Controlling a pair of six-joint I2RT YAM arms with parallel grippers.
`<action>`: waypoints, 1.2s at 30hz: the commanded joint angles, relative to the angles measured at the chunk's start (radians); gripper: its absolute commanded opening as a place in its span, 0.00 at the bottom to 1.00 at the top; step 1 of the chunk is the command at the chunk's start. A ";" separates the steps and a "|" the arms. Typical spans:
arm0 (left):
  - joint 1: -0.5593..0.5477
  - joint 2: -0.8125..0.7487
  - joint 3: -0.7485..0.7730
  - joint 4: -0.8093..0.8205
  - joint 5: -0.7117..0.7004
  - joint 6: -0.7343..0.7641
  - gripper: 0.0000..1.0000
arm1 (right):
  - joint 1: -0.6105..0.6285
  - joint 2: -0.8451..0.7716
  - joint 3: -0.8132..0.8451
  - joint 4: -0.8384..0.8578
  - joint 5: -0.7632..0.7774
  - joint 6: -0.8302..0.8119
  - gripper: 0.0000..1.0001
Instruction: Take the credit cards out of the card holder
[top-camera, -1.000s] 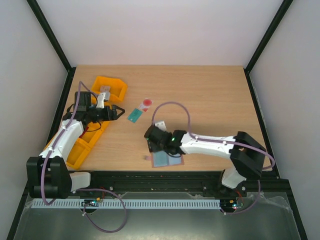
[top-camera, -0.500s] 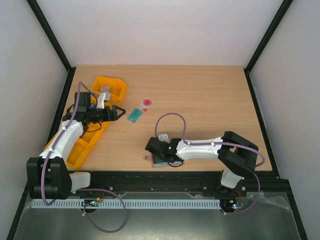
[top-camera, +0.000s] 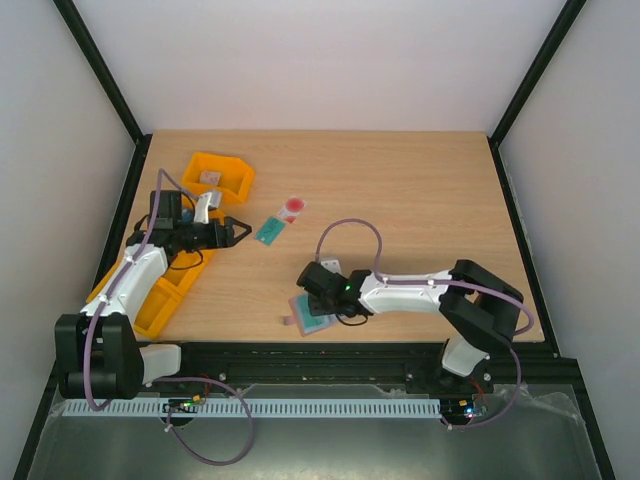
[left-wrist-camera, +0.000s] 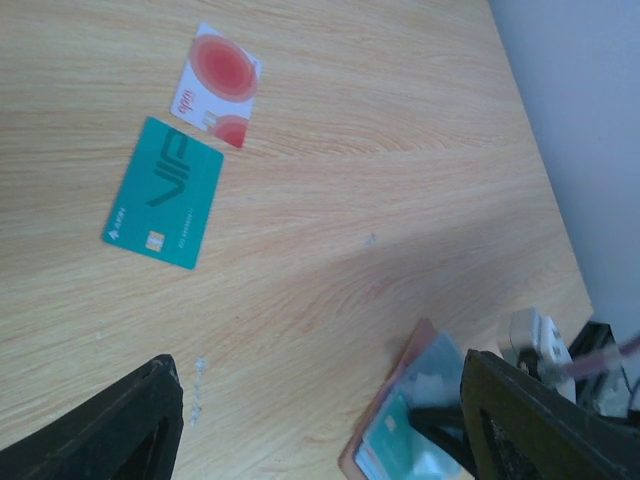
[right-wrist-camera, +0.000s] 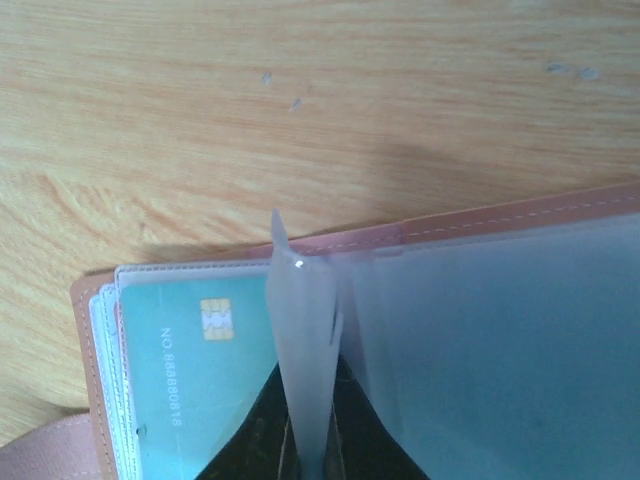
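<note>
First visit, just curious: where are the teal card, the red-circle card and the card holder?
teal card (left-wrist-camera: 162, 193): left wrist view, its middle.
red-circle card (left-wrist-camera: 215, 83): left wrist view, its middle.
card holder (right-wrist-camera: 500, 340): right wrist view, clear inner page.

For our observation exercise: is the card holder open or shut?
Open. The card holder lies spread; the right jaws pinch one clear sleeve upright, and a teal card shows in a pocket.

The top camera looks down on the whole table (top-camera: 420, 190) from 6 o'clock. The left wrist views obliquely, the right wrist very close; all share the card holder (right-wrist-camera: 470, 330).
</note>
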 joint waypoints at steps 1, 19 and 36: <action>-0.022 -0.002 -0.025 0.037 0.114 0.001 0.77 | -0.069 -0.086 -0.046 0.118 -0.107 -0.043 0.02; -0.105 -0.004 -0.032 0.060 0.547 0.086 0.98 | -0.317 -0.450 -0.152 0.902 -0.617 -0.104 0.02; -0.165 0.047 0.238 -0.433 0.749 0.543 0.08 | -0.317 -0.396 0.016 0.959 -0.869 -0.175 0.02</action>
